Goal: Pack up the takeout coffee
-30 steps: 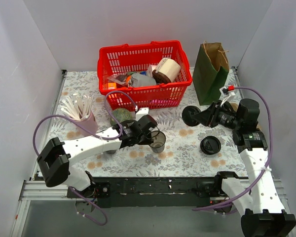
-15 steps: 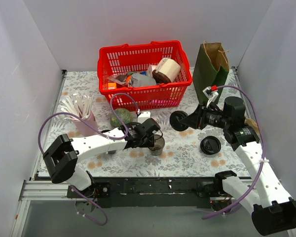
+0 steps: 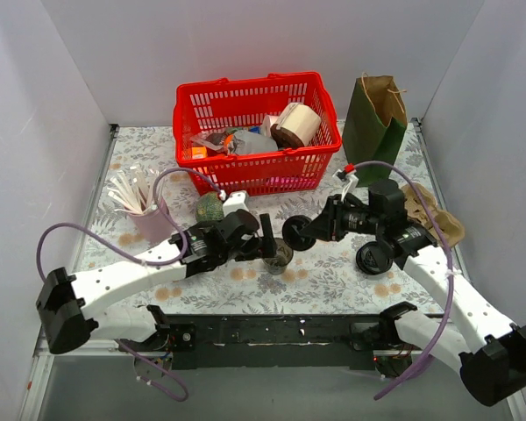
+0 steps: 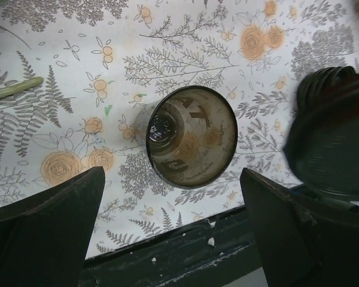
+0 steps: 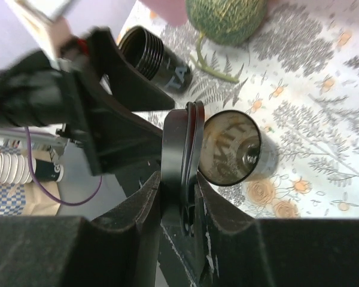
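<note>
The takeout coffee cup (image 3: 280, 256) stands upright on the flowered table, its top uncovered, and shows from above in the left wrist view (image 4: 191, 136). My left gripper (image 3: 268, 239) is open just beside and over the cup, and its dark fingers (image 4: 48, 224) are spread wide with nothing between them. My right gripper (image 3: 310, 230) is shut on the edge of a round black sip lid (image 3: 296, 232), held on edge right of the cup. In the right wrist view the lid (image 5: 182, 149) sits between the fingers (image 5: 137, 221), next to the cup (image 5: 236, 149).
A second black lid (image 3: 373, 257) lies on the table under the right arm. A tan cardboard cup tray (image 3: 434, 215) sits at the right edge. Behind are a green paper bag (image 3: 374, 118) and a full red basket (image 3: 256, 132). Left are a pink cup of straws (image 3: 145, 209) and a green ball (image 3: 210, 207).
My left gripper has opened and let go of the cup, which stays standing. My right gripper has carried the lid leftward, close to the cup.
</note>
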Robot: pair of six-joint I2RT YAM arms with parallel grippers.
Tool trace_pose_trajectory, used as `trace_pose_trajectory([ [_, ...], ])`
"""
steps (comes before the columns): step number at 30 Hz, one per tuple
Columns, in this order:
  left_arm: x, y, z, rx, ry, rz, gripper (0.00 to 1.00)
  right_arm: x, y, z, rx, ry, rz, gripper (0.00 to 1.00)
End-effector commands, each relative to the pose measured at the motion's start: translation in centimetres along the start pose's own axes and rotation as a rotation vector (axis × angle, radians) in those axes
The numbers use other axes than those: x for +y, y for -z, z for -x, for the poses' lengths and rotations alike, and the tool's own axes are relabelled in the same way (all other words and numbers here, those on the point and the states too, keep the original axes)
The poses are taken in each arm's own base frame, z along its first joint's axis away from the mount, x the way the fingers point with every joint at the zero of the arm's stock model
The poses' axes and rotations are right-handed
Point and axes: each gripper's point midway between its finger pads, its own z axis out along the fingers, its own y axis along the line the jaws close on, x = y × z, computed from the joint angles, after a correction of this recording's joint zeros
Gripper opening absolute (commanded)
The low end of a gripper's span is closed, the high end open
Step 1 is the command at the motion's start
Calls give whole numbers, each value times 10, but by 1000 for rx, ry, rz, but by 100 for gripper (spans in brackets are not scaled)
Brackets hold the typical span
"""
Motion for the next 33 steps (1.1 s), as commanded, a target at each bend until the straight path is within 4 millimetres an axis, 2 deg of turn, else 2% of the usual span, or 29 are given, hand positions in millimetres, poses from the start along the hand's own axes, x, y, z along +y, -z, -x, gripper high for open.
trace_pose_trajectory([
  [1,22,26,3,-41,29,30,98,9,-20,-7,5,-34,49,29],
  [2,25,36,6,-57,58,20,98,12,-26,-10,18,-30,58,29],
  [3,35,37,2,-57,63,43,98,12,-29,-12,22,-34,60,29],
  [5,40,43,0,-63,99,32,98,11,-37,-19,35,-61,57,30],
  [6,39,46,-2,-64,119,-1,98,14,-41,-19,27,-55,74,30],
  [8,35,48,-3,-69,145,-46,98,7,-47,-27,39,-111,63,30],
  [9,28,50,1,-85,170,-83,98,8,-50,-23,19,-110,78,30],
  [14,18,38,-8,-57,234,-132,98,1,-56,-27,24,-144,62,31],
  [15,12,36,-5,-66,254,-160,98,-1,-57,-31,32,-150,55,32],
  [20,12,27,1,-103,354,-168,98,-9,-62,-40,50,-183,51,33],
  [21,7,28,8,-121,364,-199,98,-10,-63,-41,54,-181,50,33],
  [25,5,27,11,-128,377,-210,98,-17,-67,-44,70,-181,32,34],
  [30,7,17,7,-109,392,-196,98,-24,-69,-50,89,-200,12,35],
  [33,8,12,11,-108,404,-200,98,-29,-69,-52,86,-205,-14,37],
])
